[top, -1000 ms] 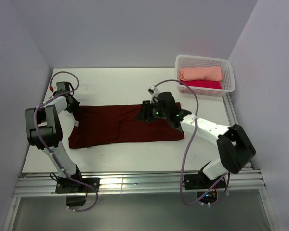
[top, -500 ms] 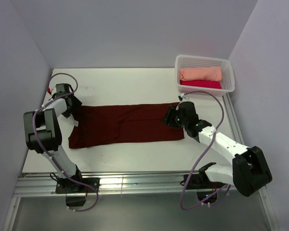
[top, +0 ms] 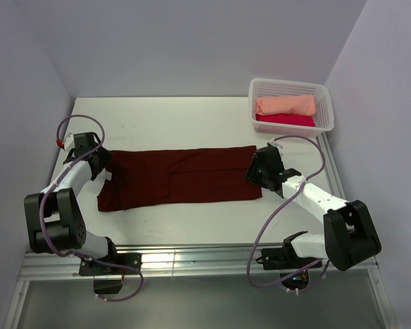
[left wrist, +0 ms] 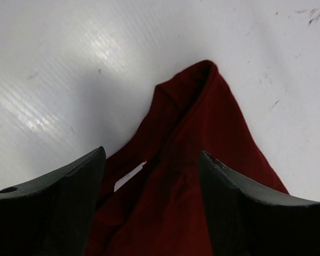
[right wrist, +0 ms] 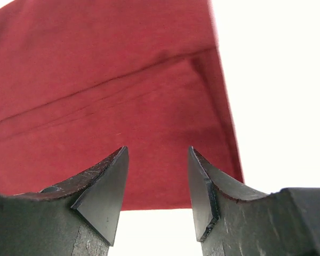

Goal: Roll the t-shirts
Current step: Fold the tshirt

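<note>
Rolling step not started: the dark maroon cloth t-shirt lies in a flat strip. Your left gripper at its 9 o'clock end and right gripper at its 3 o'clock end both gape empty. Likely next: pinch an end, roll.

A dark maroon shirt is seen laid out in a flat folded strip on the white table. The left gripper is spread open over the shirt, one finger at each side. A small pale label is shown at the shirt's left edge.
</note>
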Controlling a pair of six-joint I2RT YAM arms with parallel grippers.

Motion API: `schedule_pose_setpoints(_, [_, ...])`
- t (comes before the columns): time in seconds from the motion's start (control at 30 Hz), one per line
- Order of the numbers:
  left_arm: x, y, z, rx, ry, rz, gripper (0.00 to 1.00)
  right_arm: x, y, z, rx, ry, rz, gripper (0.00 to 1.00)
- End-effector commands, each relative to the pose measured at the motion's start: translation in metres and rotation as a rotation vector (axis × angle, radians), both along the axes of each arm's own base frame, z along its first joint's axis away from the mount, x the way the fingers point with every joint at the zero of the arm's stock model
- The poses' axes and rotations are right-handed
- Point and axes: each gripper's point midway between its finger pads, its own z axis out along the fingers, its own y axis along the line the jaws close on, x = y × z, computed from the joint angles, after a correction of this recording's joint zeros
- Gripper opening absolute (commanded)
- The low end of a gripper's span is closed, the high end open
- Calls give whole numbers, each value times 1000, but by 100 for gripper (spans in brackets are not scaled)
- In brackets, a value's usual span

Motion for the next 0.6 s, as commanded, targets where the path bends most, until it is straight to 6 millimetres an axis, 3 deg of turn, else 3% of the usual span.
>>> schedule_pose_setpoints(0.0, [-3,-5,6,-47,-52,29,74,9,-22,5,-68,1,-120,55])
schedule_pose_setpoints(0.3, [3,-7,-16,-68,-4,23,70,-9,-37,-11,-77,84,-222,50])
schedule_pose_setpoints(0.57, [22,-3,-22,-67,7,21,67,-29,-45,-32,-95,165,-270,46])
